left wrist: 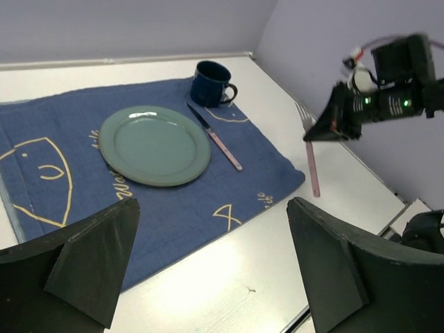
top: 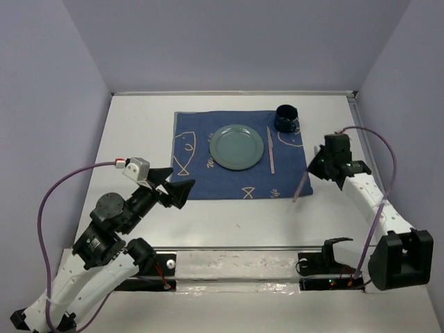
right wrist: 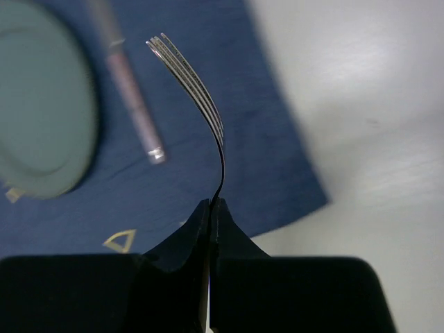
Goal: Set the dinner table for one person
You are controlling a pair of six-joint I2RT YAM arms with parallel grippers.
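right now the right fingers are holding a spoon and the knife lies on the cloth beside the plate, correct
Not quite: the right fingers are shut on a fork, not a spoon; the right wrist view shows its tines. The knife does lie on the cloth beside the plate.

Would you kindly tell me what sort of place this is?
Likely a lab test cell, not a home: bare walls enclose a white table, with left arm and right arm mounted at its near edge.
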